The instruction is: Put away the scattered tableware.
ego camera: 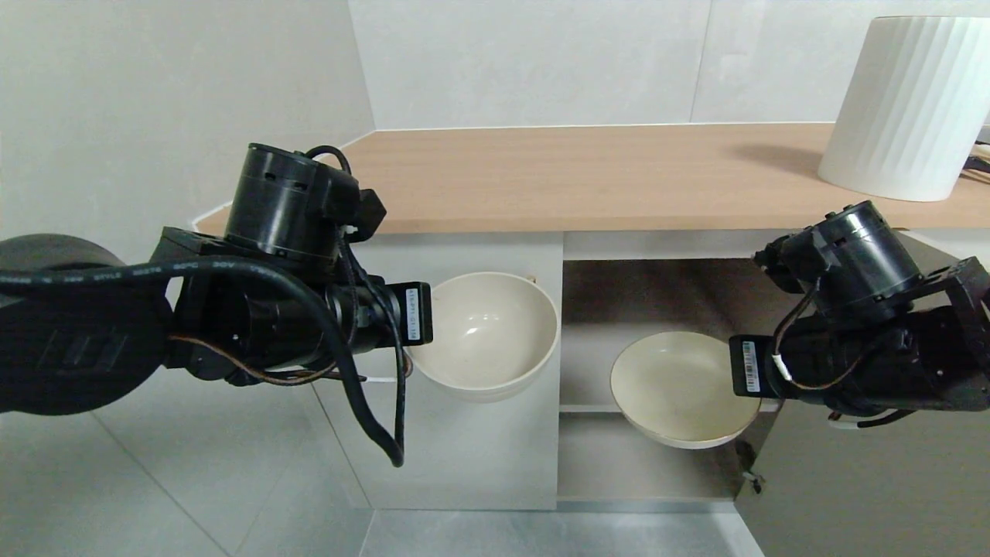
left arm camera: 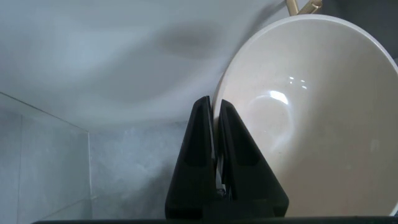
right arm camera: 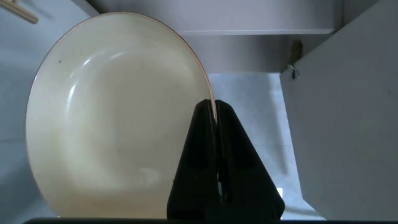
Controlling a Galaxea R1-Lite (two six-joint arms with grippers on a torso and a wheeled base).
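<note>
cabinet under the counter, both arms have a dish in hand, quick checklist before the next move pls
1. Left gripper shut on the rim of the deep bowl: ok.
2. Right gripper shut on the rim of the shallow dish: ok.
3. The two dishes are apart, not touching: ok.
4. Cabinet opening behind the shallow dish is uncovered, with a shelf showing: ok.
5. Way in for the deep bowl: it hangs in front of the closed door, so not ok for a straight push; it would likely have to go toward the opening.
6. Free room deeper on the shelf, behind the shallow dish: ok.
</note>
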